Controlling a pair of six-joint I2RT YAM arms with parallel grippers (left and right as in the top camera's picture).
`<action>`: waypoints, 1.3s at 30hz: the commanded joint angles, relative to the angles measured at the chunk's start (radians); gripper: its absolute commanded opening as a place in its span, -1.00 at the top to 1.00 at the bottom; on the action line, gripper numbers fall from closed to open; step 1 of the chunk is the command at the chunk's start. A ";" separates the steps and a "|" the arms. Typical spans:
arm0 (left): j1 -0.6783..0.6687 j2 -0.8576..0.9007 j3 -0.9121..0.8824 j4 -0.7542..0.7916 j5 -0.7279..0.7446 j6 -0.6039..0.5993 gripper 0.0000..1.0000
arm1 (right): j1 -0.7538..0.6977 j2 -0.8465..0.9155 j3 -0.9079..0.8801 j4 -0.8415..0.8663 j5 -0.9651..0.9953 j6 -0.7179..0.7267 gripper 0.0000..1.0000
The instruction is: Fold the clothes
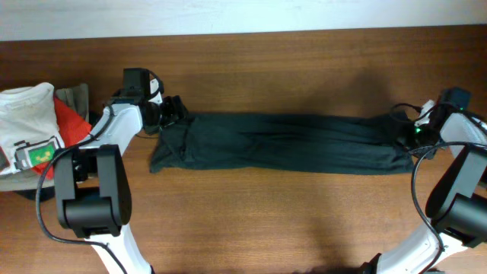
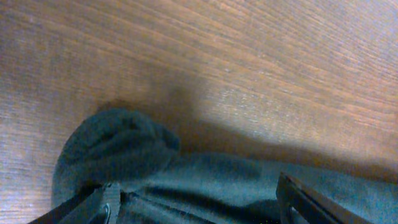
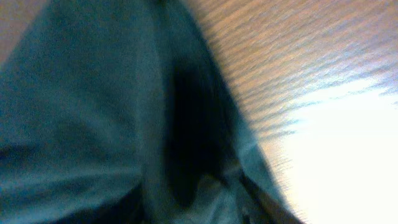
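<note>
Bare table [image 1: 266,228] nearest. Mid-table: dark T-shirt [image 1: 289,143] bunched into a long band running left to right. Left gripper [image 1: 179,114] at its left end, jaws spread wide, cloth between them, unclenched. Right gripper [image 1: 403,131] at the right end; wrist view blurred, grip cannot be told

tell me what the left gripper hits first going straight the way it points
Probably the bunched end of the dark green cloth T-shirt, lying between the open fingers of the left gripper; beyond it, bare brown wooden table.
</note>
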 commanded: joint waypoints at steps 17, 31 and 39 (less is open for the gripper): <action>0.044 -0.144 0.108 -0.379 -0.014 0.073 -0.74 | 0.032 0.023 -0.067 0.001 0.034 -0.194 0.73; 0.044 -0.144 0.108 -0.396 -0.014 0.074 -0.74 | 0.371 0.020 0.313 -0.541 0.103 -0.035 0.92; 0.044 -0.143 0.108 -0.397 -0.014 0.097 -0.74 | 0.694 0.031 0.312 -0.449 0.048 0.119 0.92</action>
